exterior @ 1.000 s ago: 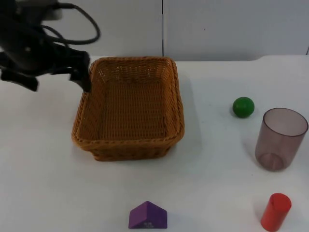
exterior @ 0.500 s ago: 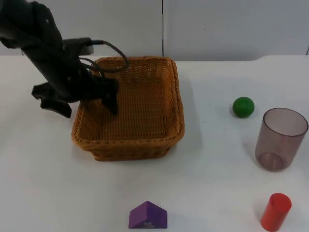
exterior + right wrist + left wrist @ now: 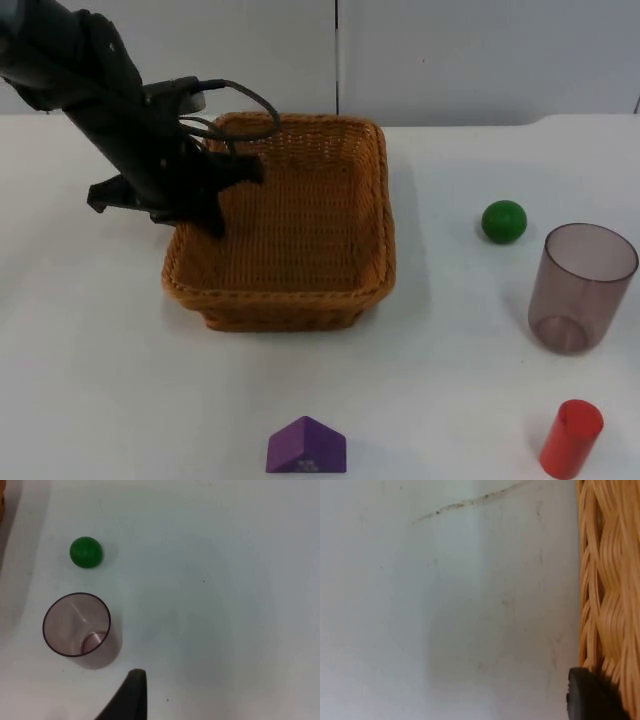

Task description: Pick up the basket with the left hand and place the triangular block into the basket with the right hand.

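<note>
Left claw (image 3: 213, 200) straddles the basket's (image 3: 300, 290) left wall — one finger inside, one outside, whether clamped I cannot tell. Purple triangular block (image 3: 306, 447) lies on the worktop (image 3: 450, 380) well apart, nearer the viewer — right claw (image 3: 131, 695) hovers by a cup (image 3: 76, 624), its fingers unreadable.

A white table (image 3: 470, 400) runs from the near edge to a grey wall (image 3: 480, 60) at the far side. A thin vertical seam (image 3: 336, 55) splits the wall into panels, left and right. At the far right the table's edge steps up a little against the wall. Light is even, with soft shadows. The table surface shows faint scuffs (image 3: 470, 502).
</note>
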Tool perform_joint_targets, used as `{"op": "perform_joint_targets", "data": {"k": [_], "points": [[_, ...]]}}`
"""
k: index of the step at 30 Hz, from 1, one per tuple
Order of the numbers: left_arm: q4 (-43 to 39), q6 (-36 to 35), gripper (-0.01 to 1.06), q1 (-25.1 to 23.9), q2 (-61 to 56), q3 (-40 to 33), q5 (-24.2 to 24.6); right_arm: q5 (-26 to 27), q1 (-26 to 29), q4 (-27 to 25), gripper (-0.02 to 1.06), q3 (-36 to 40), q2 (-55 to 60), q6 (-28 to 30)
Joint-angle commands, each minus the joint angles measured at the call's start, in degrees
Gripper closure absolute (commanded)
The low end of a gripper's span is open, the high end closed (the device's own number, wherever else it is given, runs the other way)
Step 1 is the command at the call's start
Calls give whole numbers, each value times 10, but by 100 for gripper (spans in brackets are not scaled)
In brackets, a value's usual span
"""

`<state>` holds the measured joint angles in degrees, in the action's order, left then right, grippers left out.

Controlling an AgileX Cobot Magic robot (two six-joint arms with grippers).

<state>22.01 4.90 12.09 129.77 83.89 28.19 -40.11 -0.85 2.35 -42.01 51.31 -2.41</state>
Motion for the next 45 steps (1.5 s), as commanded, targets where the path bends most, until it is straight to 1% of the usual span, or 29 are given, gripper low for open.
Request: {"op": "perform_joint_targets", "data": {"k": [1, 4, 6, 7, 9, 10, 12, 13, 14, 16, 18, 19, 20, 21, 22, 23, 25, 28, 29, 33, 37, 39, 40, 42, 43, 44, 45], "points": [[-1, 0, 105, -2, -7, 1, 0, 7, 5, 1, -1, -2, -2, 5], [-7, -20, 105, -9, -22, 1, 11, 7, 5, 1, -1, -2, -2, 5], [-5, -24, 105, -22, -46, -3, 31, 7, 5, 5, -1, -2, -2, 5], [-7, -24, 105, -32, -70, -3, 54, 7, 5, 9, -1, -2, -2, 5], [-10, -23, 105, -37, -79, -3, 63, 7, 5, 10, -1, -2, -2, 5], [-12, -18, 105, -49, -108, -4, 95, 7, 5, 10, -1, -2, -2, 5], [-12, 2, 105, -66, -149, -15, 133, 7, 5, 10, -1, -2, -2, 5], [-12, 2, 105, -66, -149, -15, 133, 7, 5, 10, -1, -2, -2, 5], [-10, 9, 105, -76, -169, -28, 148, 7, 5, 10, -1, -2, -2, 5], [4, 34, 105, -101, -221, -66, 160, 7, 5, 8, -1, -2, -2, 5], [38, 71, 105, -130, -269, -119, 161, 7, 5, 5, -1, -2, -2, 5], [38, 71, 105, -130, -269, -119, 161, 7, 5, 5, -1, -2, -2, 5], [62, 97, 105, -152, -299, -142, 162, 7, 5, 5, -1, -2, -2, 5], [97, 138, 105, -178, -328, -187, 170, 7, 5, 5, -1, -2, -2, 5], [108, 154, 105, -195, -345, -208, 176, 6, 5, 6, -1, -2, -2, 5], [108, 154, 105, -195, -345, -208, 176, 6, 5, 6, -1, -2, -2, 5], [119, 174, 105, -233, -375, -250, 190, 6, 5, 5, -1, -2, -2, 5], [125, 192, 105, -278, -402, -311, 193, 6, 5, -6, -1, -2, -2, 5], [125, 192, 105, -278, -402, -311, 193, 6, 5, -6, -1, -2, -2, 5], [131, 219, 105, -313, -405, -362, 184, 6, 1, -20, -1, -2, -2, 24], [143, 237, 105, -322, -405, -378, 170, 6, 1, -28, -1, -2, -2, 24], [151, 246, 105, -322, -405, -379, 165, 6, 1, -41, -1, -2, -2, 44], [151, 246, 105, -322, -405, -379, 165, 6, 1, -41, -1, -2, -2, 44], [152, 253, 105, -322, -405, -379, 161, 6, 1, -97, -1, -2, -2, 114], [152, 256, 105, -322, -405, -379, 158, 6, 1, -133, -1, -2, -2, 158], [153, 257, 105, -322, -405, -379, 158, 6, 1, -152, -1, -2, -2, 183], [155, 263, 105, -322, -405, -379, 157, 5, 1, -183, -1, -2, -2, 224]]}}
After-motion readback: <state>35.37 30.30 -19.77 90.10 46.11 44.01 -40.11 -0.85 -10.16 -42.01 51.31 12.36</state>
